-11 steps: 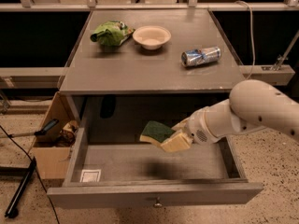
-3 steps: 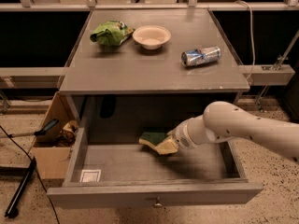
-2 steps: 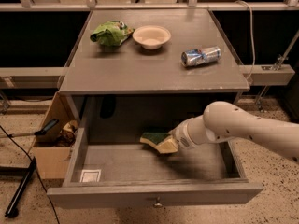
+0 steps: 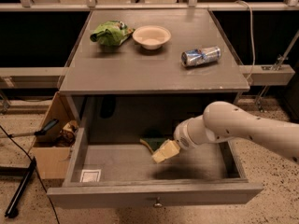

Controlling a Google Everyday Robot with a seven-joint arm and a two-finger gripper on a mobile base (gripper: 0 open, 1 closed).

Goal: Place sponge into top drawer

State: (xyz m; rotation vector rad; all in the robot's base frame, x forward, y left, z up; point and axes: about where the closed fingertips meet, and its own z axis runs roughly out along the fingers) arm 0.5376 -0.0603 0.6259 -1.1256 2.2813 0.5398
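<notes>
The top drawer point(image 4: 140, 194) stands pulled out, its knob nearest the camera. Inside, the gripper point(image 4: 164, 152) hangs low over the drawer floor; it is open and has let go. The sponge point(image 4: 151, 143) lies just behind it, seemingly on the floor. A good release lets go completely, then lifts straight up, clear of the tabletop point(image 4: 154, 73) edge.
</notes>
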